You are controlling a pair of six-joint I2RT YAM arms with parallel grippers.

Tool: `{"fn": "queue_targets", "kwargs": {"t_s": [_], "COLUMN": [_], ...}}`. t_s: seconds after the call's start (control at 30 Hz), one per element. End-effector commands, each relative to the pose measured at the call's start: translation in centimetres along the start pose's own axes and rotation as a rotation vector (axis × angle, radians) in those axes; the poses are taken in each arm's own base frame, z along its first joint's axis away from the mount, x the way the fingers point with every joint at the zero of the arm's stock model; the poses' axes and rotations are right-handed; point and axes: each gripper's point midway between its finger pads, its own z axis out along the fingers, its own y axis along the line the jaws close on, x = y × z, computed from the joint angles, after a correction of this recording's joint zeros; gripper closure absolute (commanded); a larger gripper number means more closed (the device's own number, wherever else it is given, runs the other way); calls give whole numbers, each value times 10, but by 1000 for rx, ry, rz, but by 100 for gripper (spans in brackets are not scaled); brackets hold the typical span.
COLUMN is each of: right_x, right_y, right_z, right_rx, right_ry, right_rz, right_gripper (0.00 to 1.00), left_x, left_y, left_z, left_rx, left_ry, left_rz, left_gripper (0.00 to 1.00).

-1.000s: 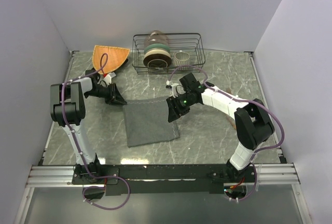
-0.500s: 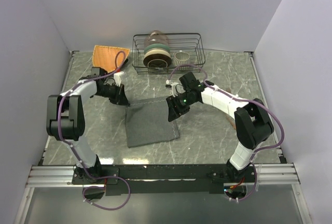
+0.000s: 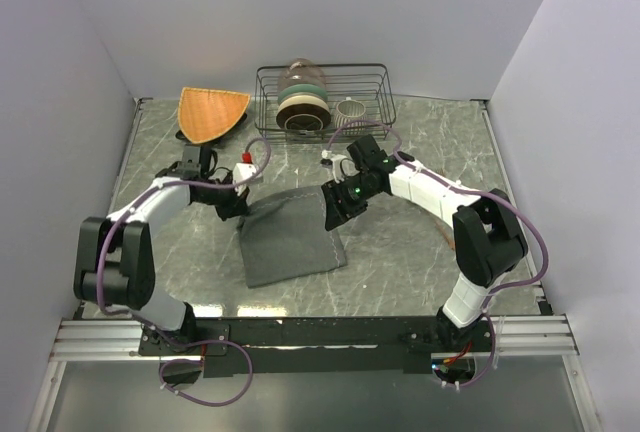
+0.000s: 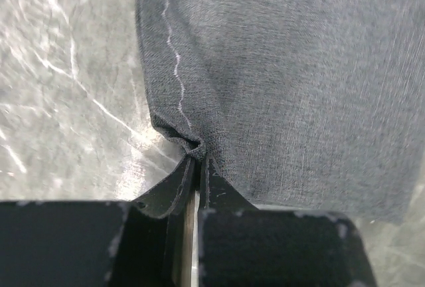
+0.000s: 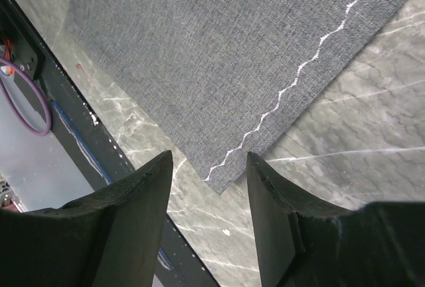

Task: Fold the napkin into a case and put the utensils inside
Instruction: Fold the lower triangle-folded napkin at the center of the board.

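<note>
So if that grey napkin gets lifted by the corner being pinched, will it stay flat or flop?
Probably flop: the napkin puckers where the left end effector pinches it. Likely light, since it's thin cloth lying flat. It shouldn't slip much; the weave looks matte and coarse.

A robot lab cell staged as a kitchen counter — plain pale walls [image 3: 300, 2] box in a marble-patterned table [image 3: 400, 262], an aluminium rail [image 3: 100, 337] edges it, and a wire rack [image 3: 375, 87] holds bowls [image 3: 302, 109].

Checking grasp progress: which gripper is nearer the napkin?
Left. The left gripper pinches the napkin at its far left corner; the right gripper stands open over its far right corner.
</note>
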Motion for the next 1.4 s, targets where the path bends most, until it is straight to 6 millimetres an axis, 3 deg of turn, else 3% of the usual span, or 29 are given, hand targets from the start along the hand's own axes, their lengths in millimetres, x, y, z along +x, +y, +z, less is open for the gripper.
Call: {"fn": "queue_targets", "kwargs": {"t_s": [0.0, 0.4, 0.73, 0.97, 1.13, 1.37], "right_x": [-18, -25, -42, -64, -89, -117], "right_y": [-4, -15, -7, 9, 32, 65], "right_z": [-7, -22, -26, -23, -16, 19], "right_rx": [13, 46, 20, -2, -30, -78], "right_ry": [-34, -42, -99, -140, -180, -175], "right_rz": [1, -14, -25, -67, -140, -235], "right_gripper": [44, 44, 44, 44, 43, 40], "left_x": [-17, 0, 37, 54, 58, 56], "left_y": [-7, -63, -109, -125, -128, -131], "left_z": [-5, -2, 3, 2, 2, 0], "left_rx": [-22, 60, 172, 223, 227, 222], "left_ry": [-51, -61, -36, -31, -33, -50], "left_rz": [255, 646, 929, 1087, 1176, 1288], "left_gripper": [99, 99, 99, 99, 99, 99]}}
